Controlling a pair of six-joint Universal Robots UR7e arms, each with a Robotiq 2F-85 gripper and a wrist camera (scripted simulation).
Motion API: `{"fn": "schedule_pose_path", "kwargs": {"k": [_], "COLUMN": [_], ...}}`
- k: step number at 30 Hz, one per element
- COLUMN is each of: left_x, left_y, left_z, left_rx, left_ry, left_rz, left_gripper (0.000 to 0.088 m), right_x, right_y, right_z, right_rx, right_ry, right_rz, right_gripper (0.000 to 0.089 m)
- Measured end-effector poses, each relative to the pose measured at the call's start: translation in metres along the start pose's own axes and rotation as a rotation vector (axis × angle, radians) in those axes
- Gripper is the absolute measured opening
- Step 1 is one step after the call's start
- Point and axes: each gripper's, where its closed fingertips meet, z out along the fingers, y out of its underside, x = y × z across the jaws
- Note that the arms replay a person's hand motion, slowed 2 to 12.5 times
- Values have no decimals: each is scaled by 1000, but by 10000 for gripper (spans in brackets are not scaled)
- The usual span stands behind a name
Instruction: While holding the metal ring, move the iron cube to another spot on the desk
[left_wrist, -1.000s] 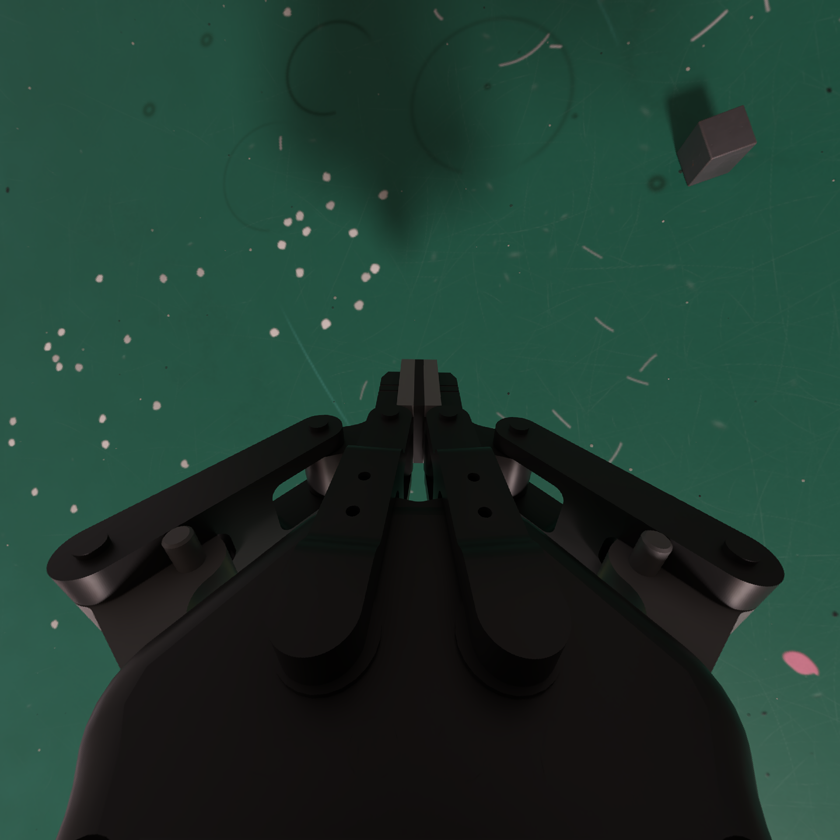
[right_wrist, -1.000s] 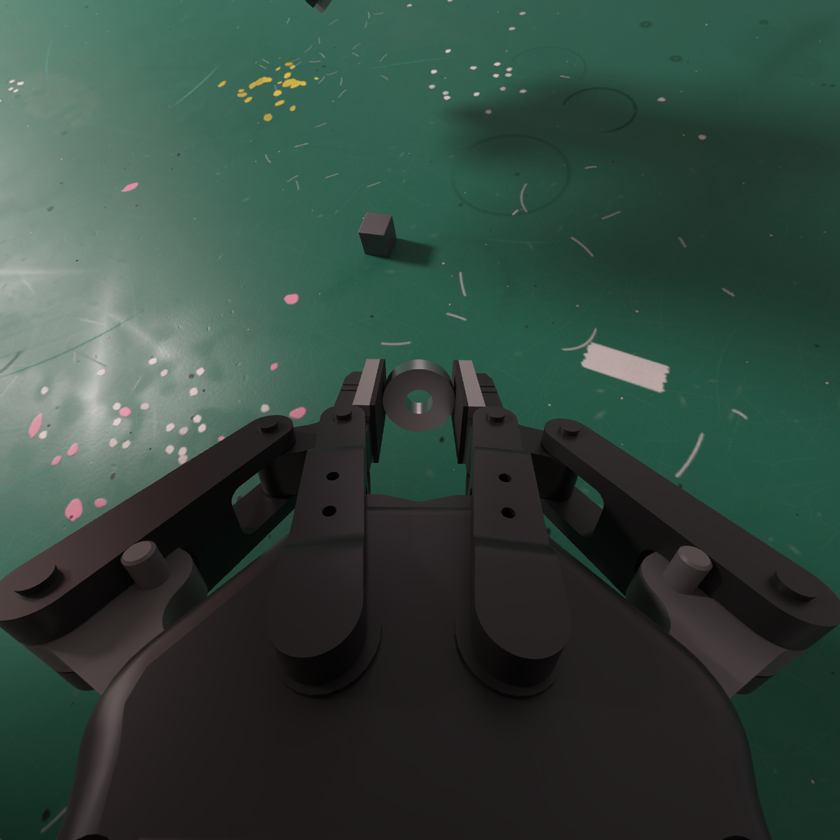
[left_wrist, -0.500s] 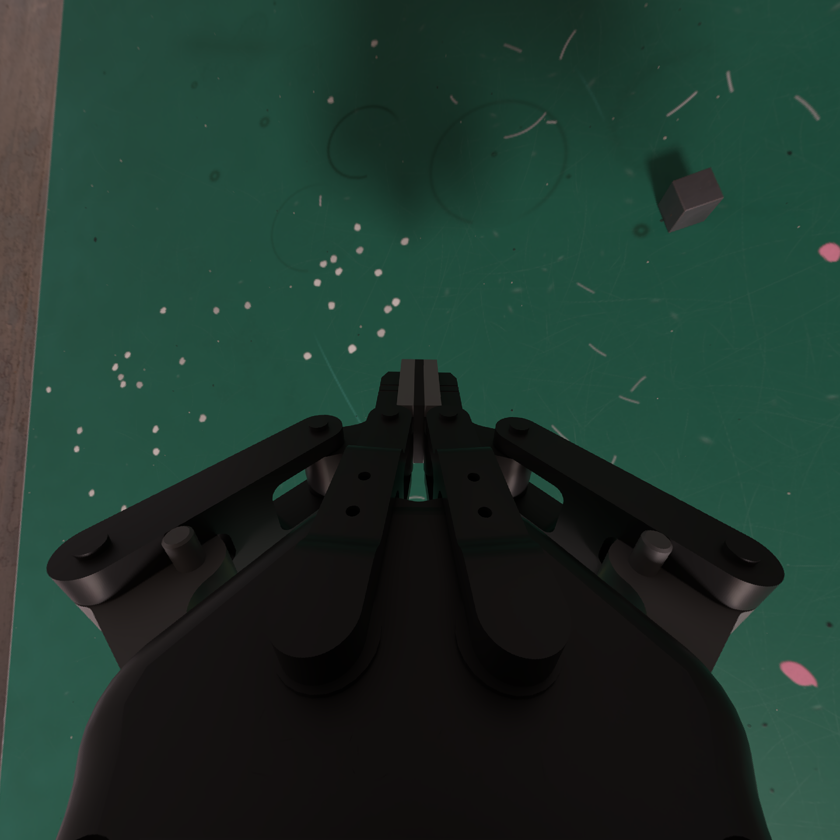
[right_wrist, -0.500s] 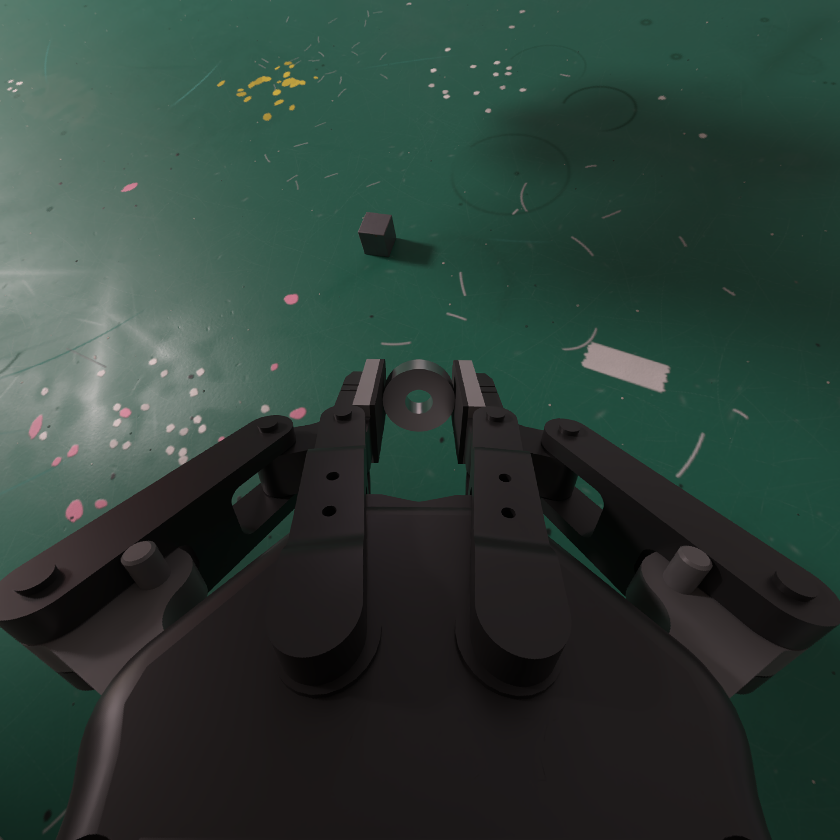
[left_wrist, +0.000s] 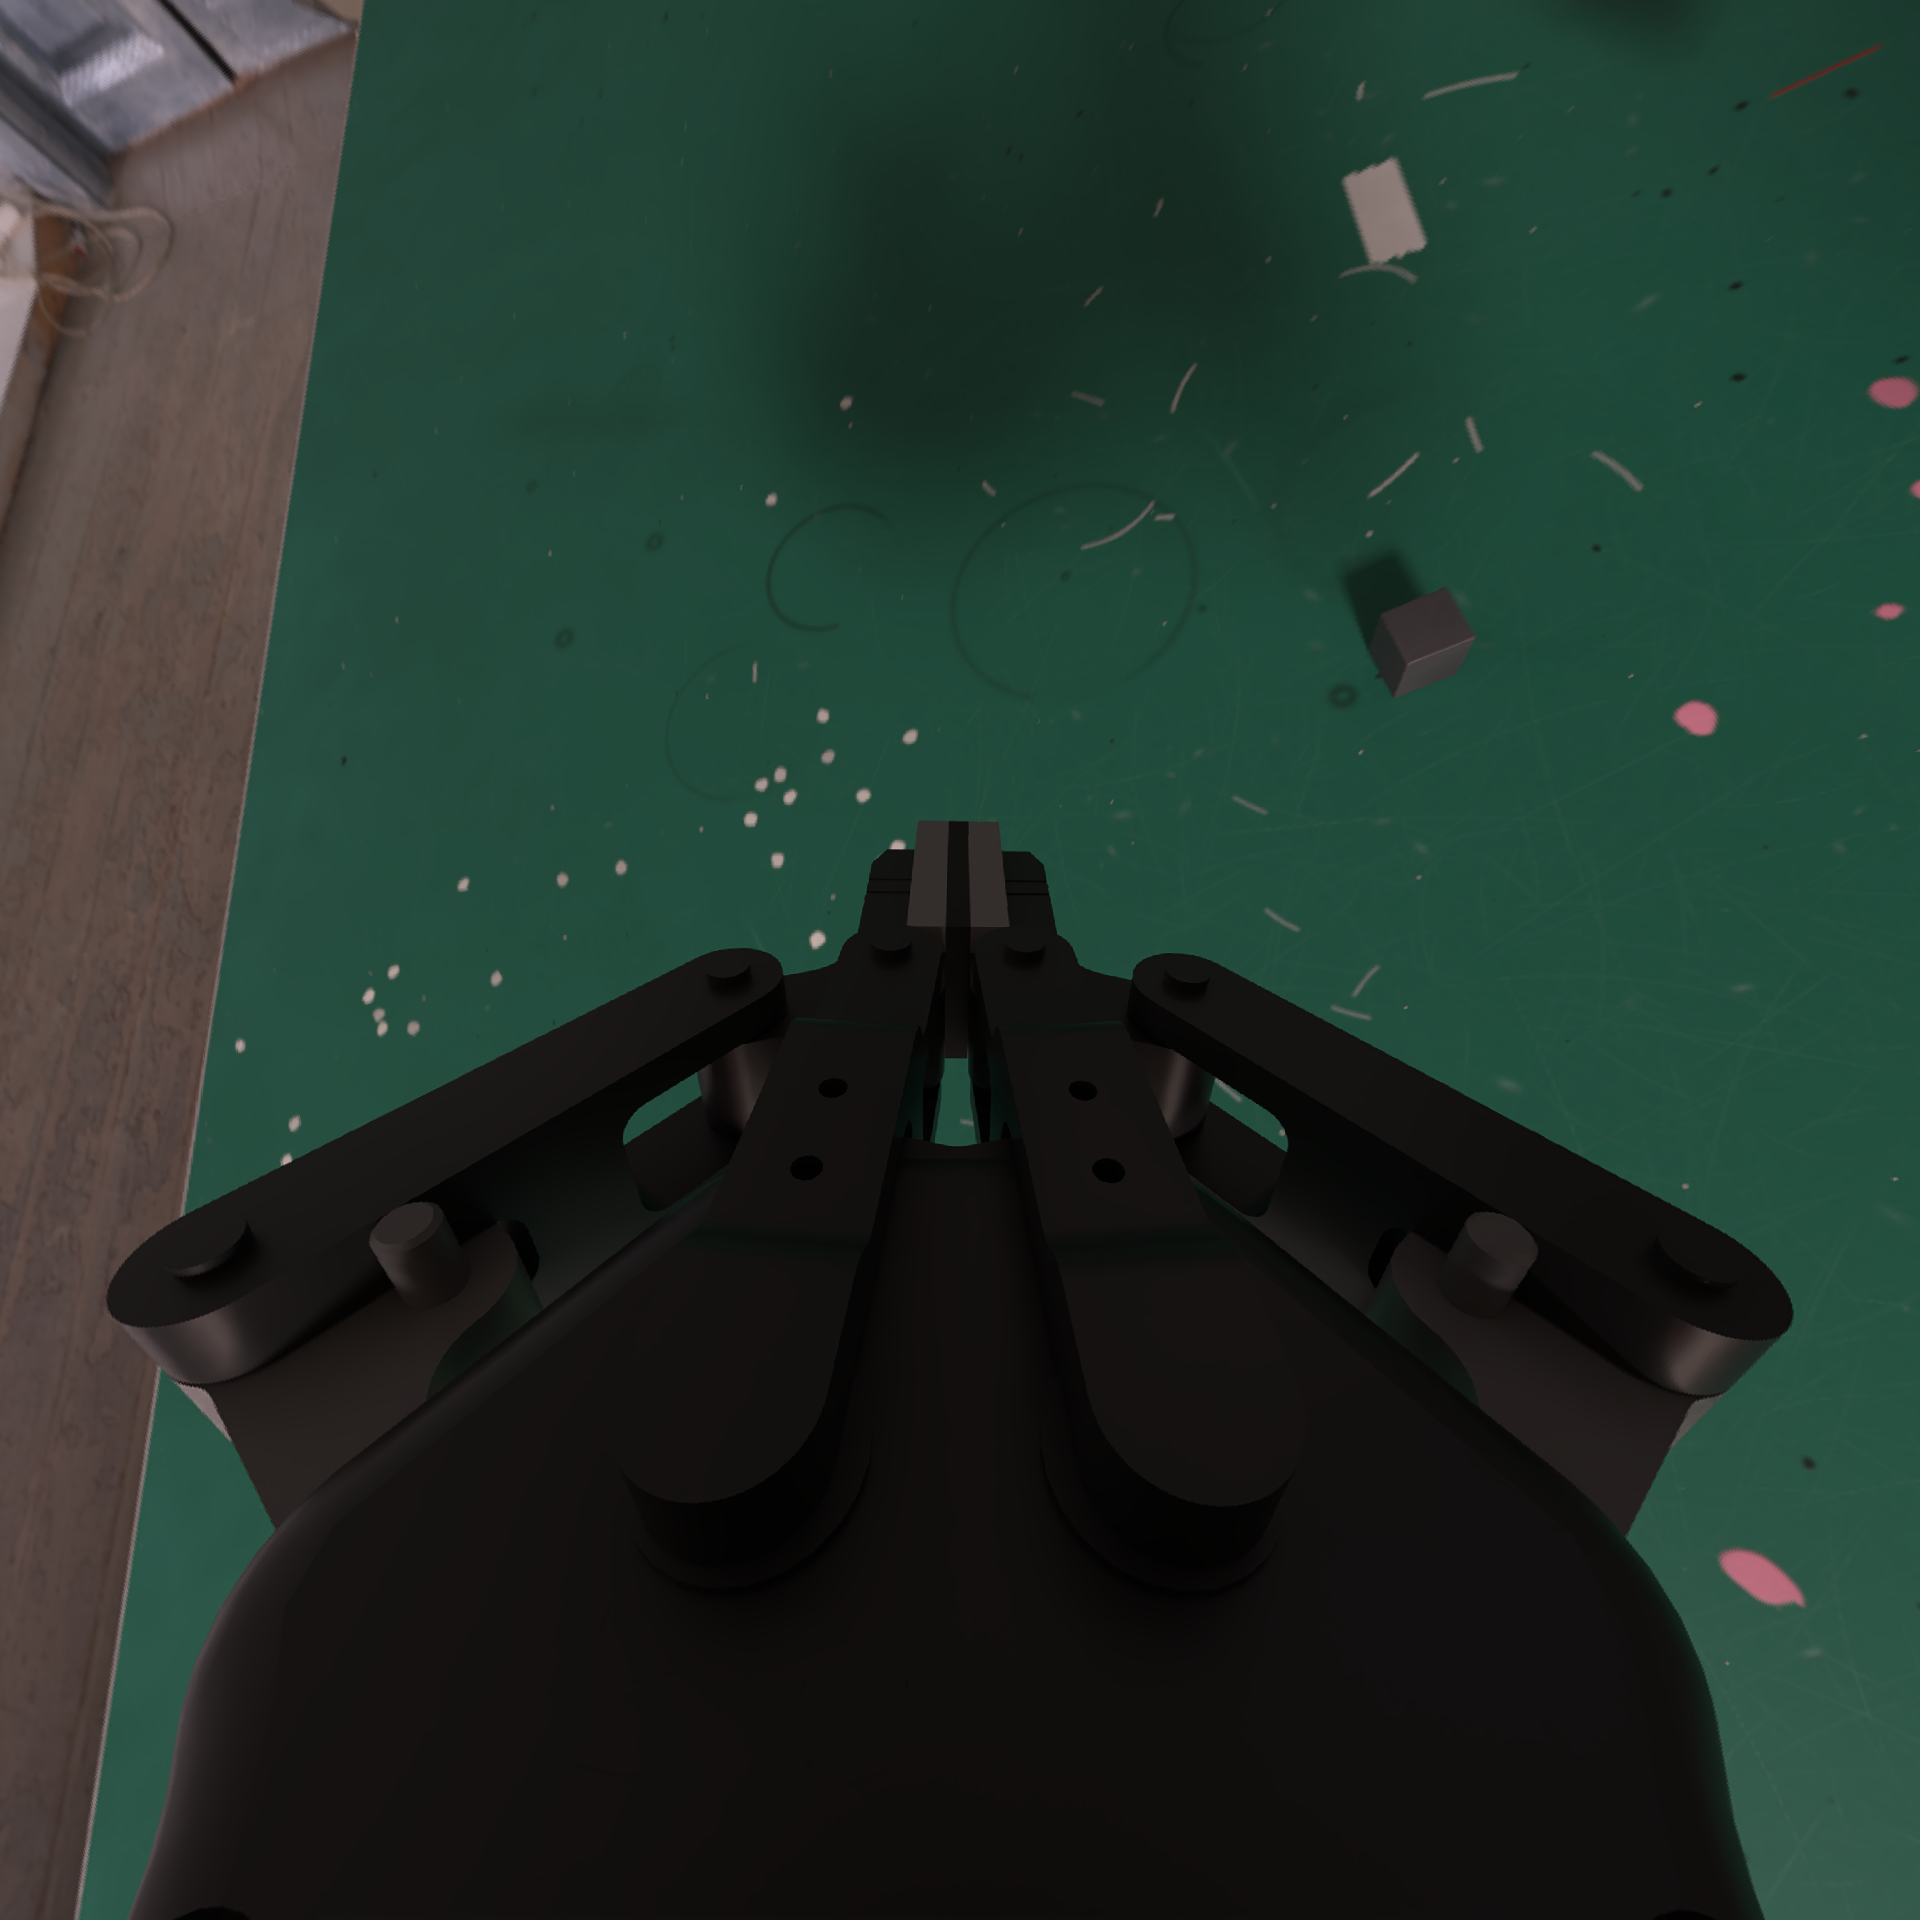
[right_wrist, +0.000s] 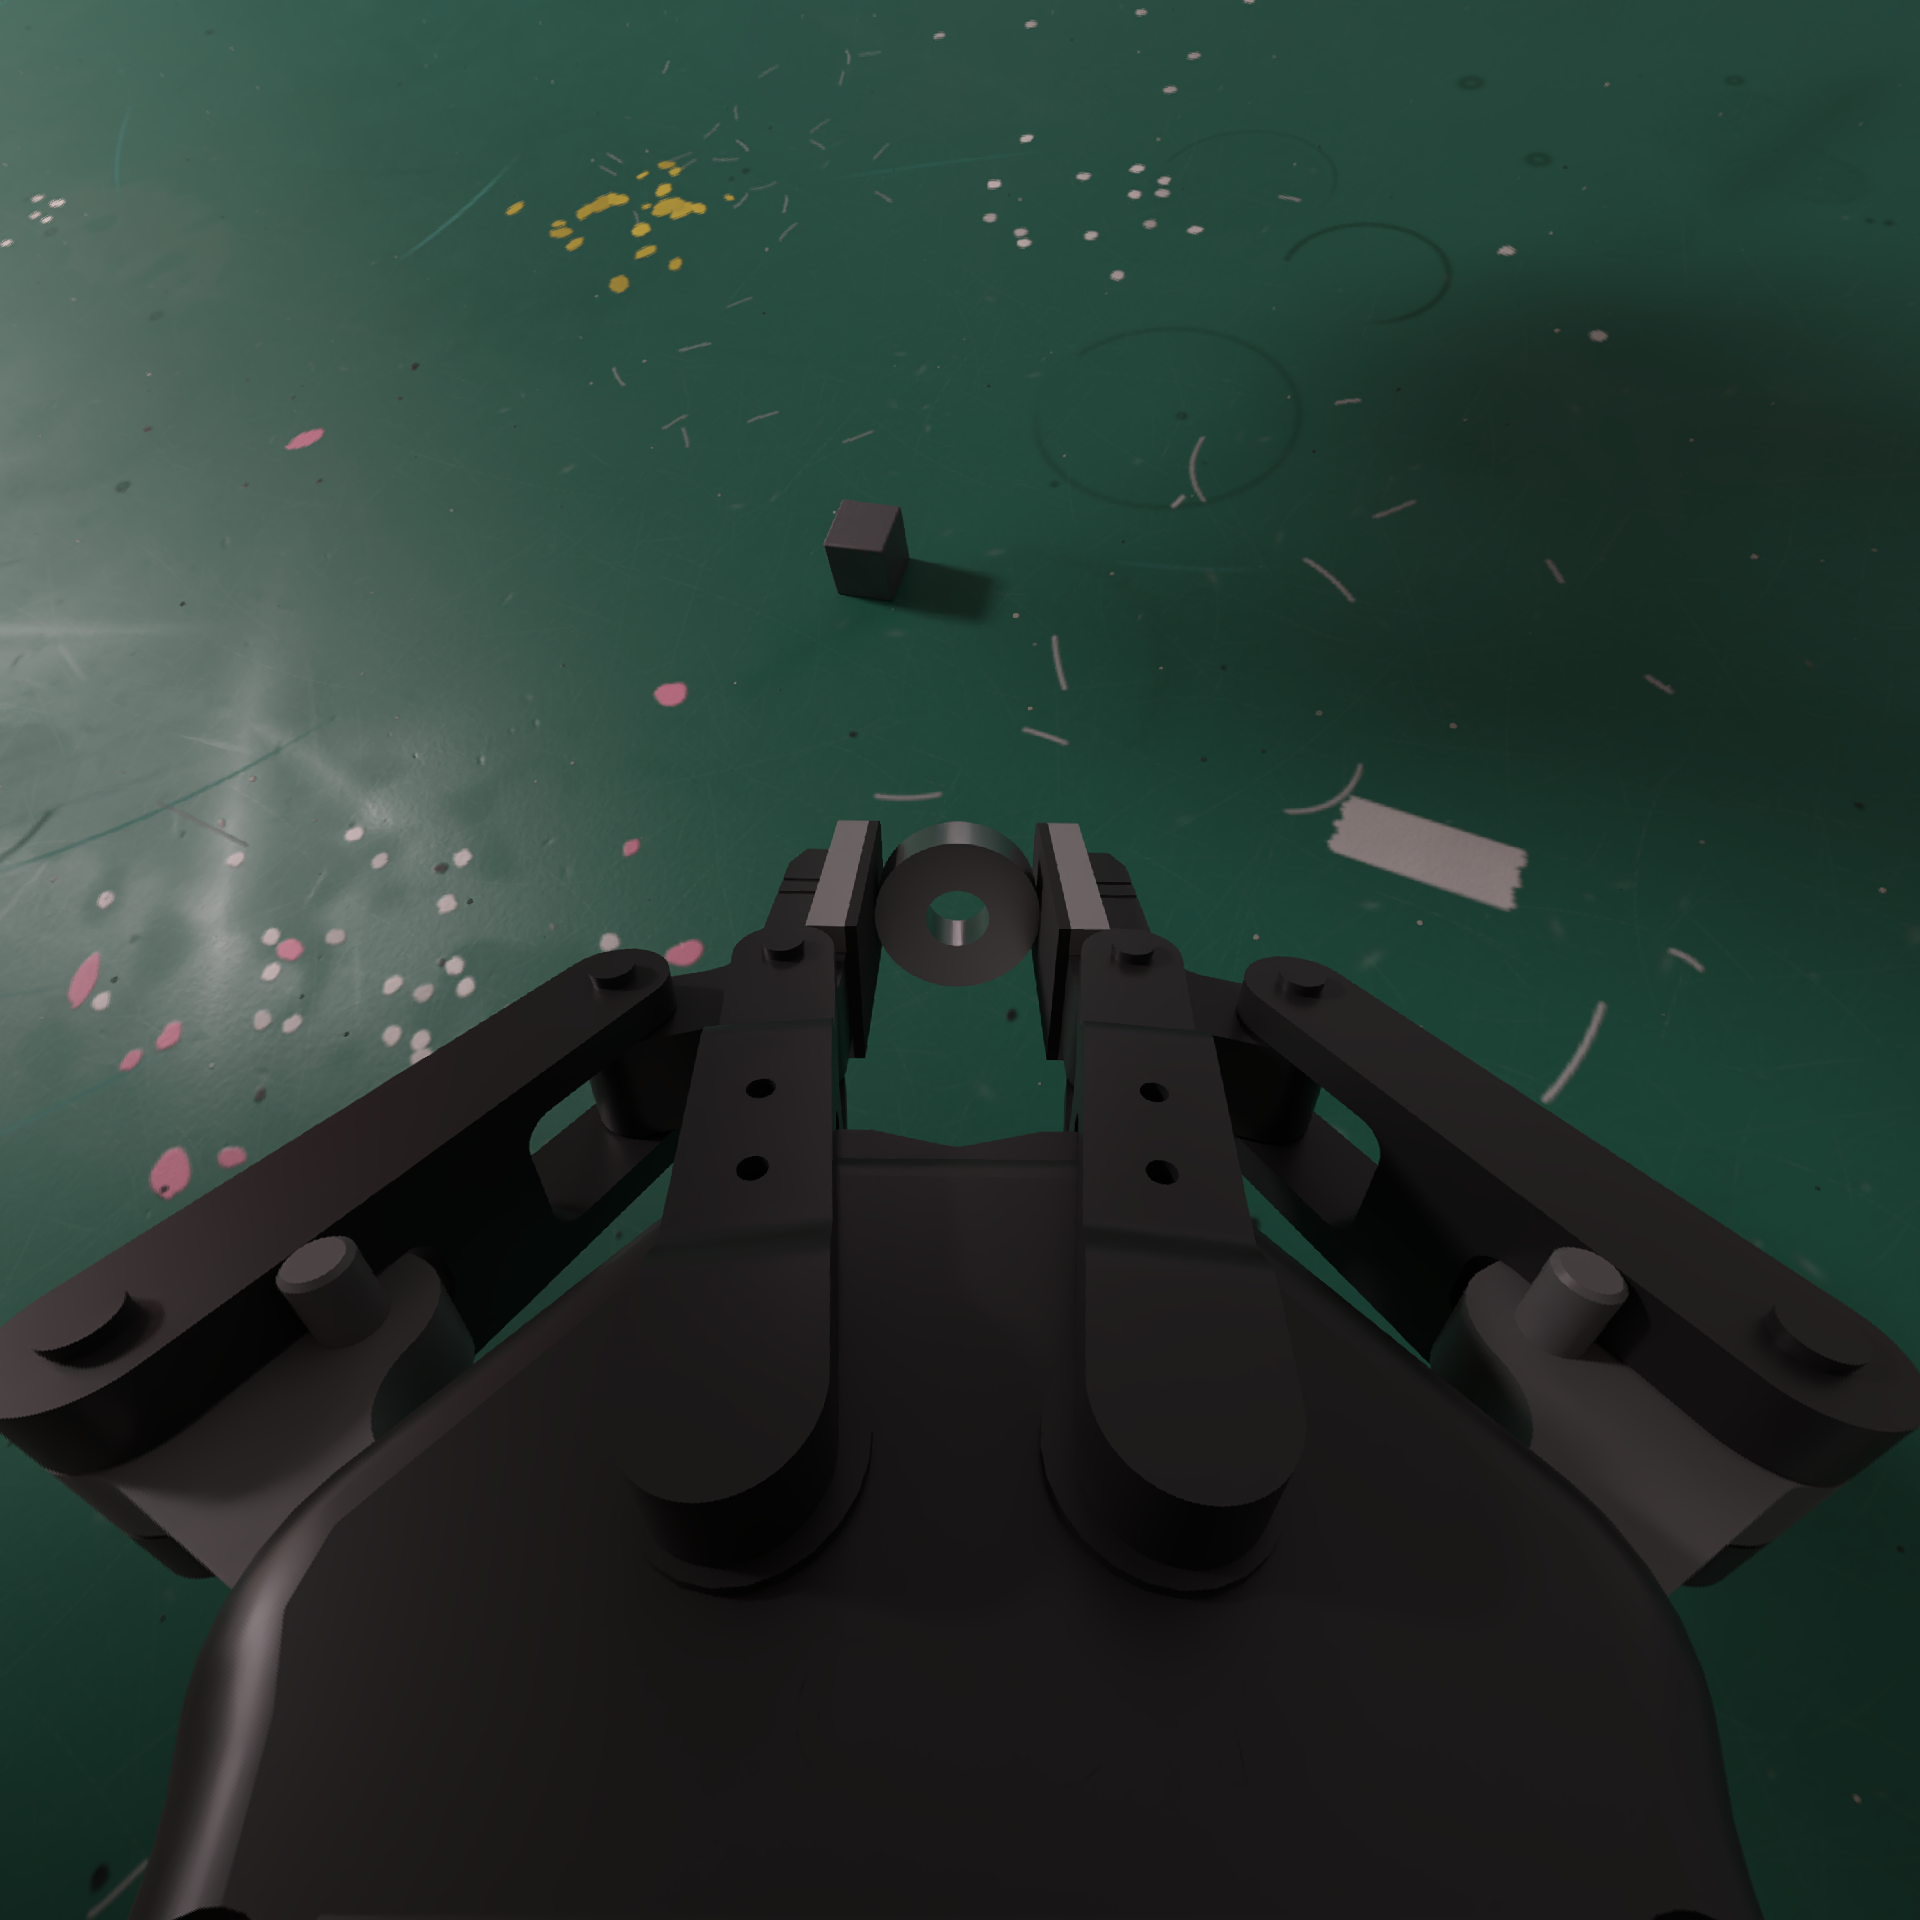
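My right gripper (right_wrist: 957, 894) is shut on the metal ring (right_wrist: 957, 902), a thick grey ring held upright between the pads above the green desk mat (right_wrist: 1351, 644). The iron cube (right_wrist: 867, 549), small and dark grey, rests on the mat ahead of it and slightly left. My left gripper (left_wrist: 958, 873) is shut with nothing between its pads and hangs well above the mat. The cube also shows in the left wrist view (left_wrist: 1421, 640), far ahead and to the right of the left gripper.
The mat (left_wrist: 582, 312) is scratched and flecked with white, pink and yellow paint. A strip of pale tape (right_wrist: 1429, 852) lies right of the ring; it also shows in the left wrist view (left_wrist: 1384, 211). The wooden floor shows along the left of the left wrist view.
My left gripper has drawn back and up from the mat; the cube looks smaller and the wooden floor has come into view. The right gripper and ring have not moved.
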Motion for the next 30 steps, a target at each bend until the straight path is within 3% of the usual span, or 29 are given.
{"fn": "schedule_pose_path", "kwargs": {"k": [15, 30], "left_x": [40, 93], "left_y": [-62, -113], "left_z": [-4, 7], "left_rx": [131, 233], "left_ry": [79, 233], "left_rz": [158, 280], "left_gripper": [0, 0], "right_x": [-1, -9], "right_y": [-10, -44], "right_z": [5, 10], "right_rx": [37, 163], "right_ry": [-21, -74], "right_rz": [2, -74], "right_gripper": [259, 259]}}
